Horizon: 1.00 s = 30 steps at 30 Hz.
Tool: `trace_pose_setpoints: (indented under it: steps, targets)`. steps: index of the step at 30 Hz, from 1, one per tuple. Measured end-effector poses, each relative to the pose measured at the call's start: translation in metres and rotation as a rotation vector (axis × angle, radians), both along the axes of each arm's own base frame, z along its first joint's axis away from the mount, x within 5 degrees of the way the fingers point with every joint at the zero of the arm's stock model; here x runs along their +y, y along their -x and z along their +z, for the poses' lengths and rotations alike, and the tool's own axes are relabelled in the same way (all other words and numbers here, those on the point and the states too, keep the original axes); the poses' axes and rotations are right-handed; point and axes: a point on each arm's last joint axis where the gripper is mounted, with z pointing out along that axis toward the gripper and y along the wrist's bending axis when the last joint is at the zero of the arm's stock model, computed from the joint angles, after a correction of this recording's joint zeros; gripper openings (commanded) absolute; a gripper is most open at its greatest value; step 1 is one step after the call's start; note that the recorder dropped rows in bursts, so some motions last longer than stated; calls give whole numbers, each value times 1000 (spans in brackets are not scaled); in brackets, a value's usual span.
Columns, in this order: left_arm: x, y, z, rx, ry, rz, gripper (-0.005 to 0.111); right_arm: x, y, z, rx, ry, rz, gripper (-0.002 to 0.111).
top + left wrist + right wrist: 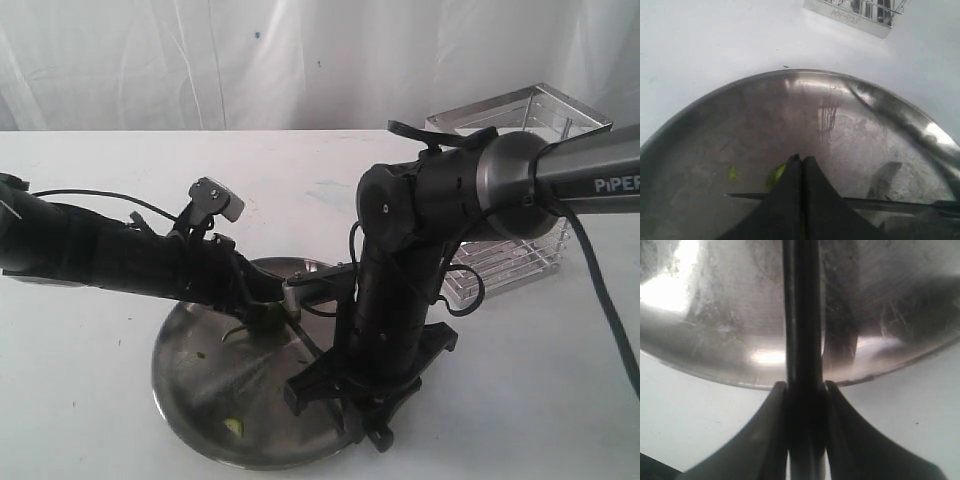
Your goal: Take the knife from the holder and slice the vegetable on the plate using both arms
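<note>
The steel plate lies at the table's front centre. My left gripper reaches over its middle and is shut beside the green vegetable. In the left wrist view the fingertips are pressed together, with the vegetable showing beside them. My right gripper stands at the plate's near right rim, shut on the knife. The thin dark blade crosses the plate just behind the left fingers. A cut green slice lies near the front rim, and another bit lies near the vegetable.
The chrome wire holder stands at the back right behind the right arm, and its base shows in the left wrist view. White table surrounds the plate. A white curtain hangs behind.
</note>
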Motion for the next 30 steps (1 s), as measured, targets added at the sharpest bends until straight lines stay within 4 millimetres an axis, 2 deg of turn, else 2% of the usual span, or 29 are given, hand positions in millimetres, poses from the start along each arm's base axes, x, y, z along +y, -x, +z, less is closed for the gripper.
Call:
trace_pose_setpoints:
  steps: [7,15,30]
  targets:
    - [-2,2,0,4,22,-25,0,0,0,0,-1,-1,0,0]
    - [-14,6,-15,30,18,-85,0,0,0,0,-1,-1,0,0]
    - [-20,6,-23,101,20,-70,0,-2,2,0,28,18,8,0]
